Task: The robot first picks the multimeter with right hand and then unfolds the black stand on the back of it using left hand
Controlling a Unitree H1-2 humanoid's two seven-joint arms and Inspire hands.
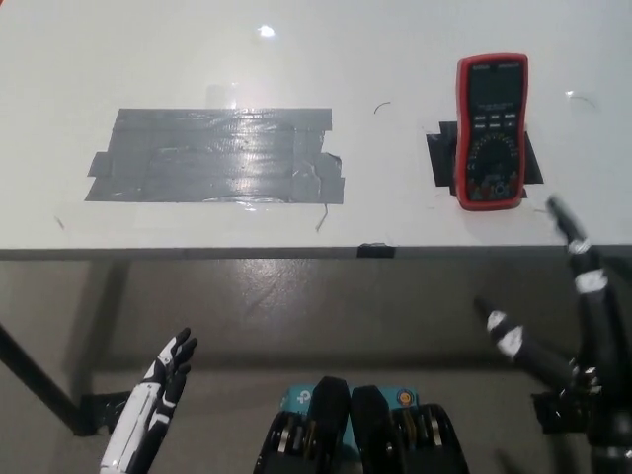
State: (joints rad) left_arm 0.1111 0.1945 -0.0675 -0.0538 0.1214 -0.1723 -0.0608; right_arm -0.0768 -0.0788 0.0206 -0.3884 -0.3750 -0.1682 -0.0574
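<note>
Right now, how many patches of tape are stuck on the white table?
3: a big grey tape patch on the table's left part, a small black tape patch under the red multimeter, partly hidden, and a small black piece on the table's front edge.

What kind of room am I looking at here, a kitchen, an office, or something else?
Probably a lab or test workshop, not a home. A plain white table stands on a bare grey floor, with patches of grey tape stuck on it, and a red multimeter, an electrician's measuring tool, lies on a black tape mark.
</note>
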